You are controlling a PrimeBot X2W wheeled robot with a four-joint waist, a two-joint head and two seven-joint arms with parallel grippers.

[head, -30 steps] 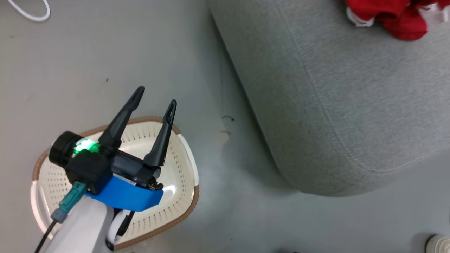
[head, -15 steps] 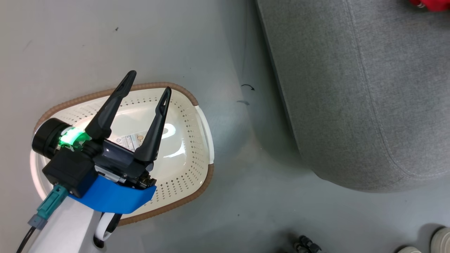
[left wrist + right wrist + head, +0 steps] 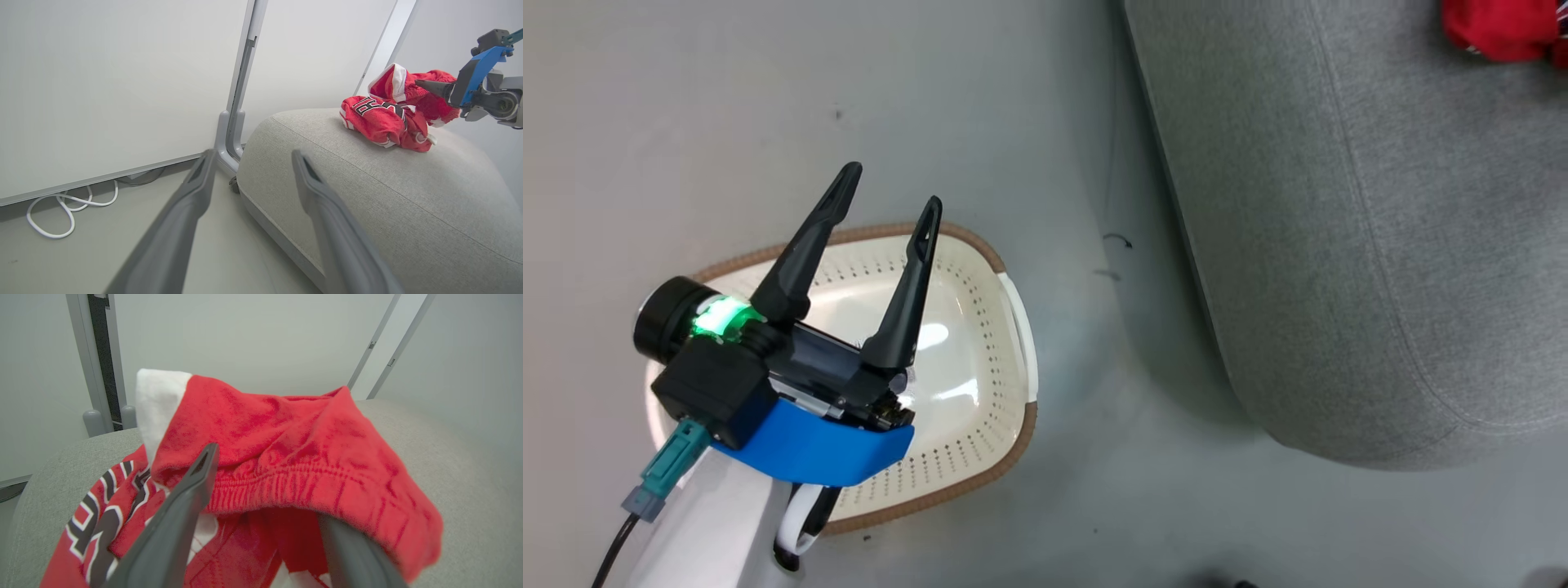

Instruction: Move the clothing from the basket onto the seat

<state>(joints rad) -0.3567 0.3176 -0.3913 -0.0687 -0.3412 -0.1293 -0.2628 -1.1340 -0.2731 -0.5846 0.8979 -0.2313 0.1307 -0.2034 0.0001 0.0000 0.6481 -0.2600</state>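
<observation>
left hand (image 3: 890,185): fingers apart with nothing between them; it hangs directly over the basket.
basket (image 3: 980,359): on the floor (image 3: 768,98) under the left hand. the bottom and walls that show around the hand are bare, with no red in them. the patch beneath the hand's body is hidden.
seat (image 3: 1339,245): ahead of the left hand and off to its right, with a strip of floor between it and the basket.
jersey (image 3: 374,118): crumpled on top of the seat, well ahead of the left hand. it lies just under the right hand's fingers.
red shorts (image 3: 286,449): shorts, going by the gathered waistband. they lie on top of the jersey and drape across the right hand's fingers, and the cloth covers one fingertip.
right hand (image 3: 267,482): fingers spread wide and not clamped; the cloth only lies over them.
done: both garments look to be out of the basket and on the seat.
left: very little, by my reading. the right hand has to slip clear of the shorts so they settle on the seat.
risk: the waistband could snag on the covered finger and drag along with the hand.
</observation>
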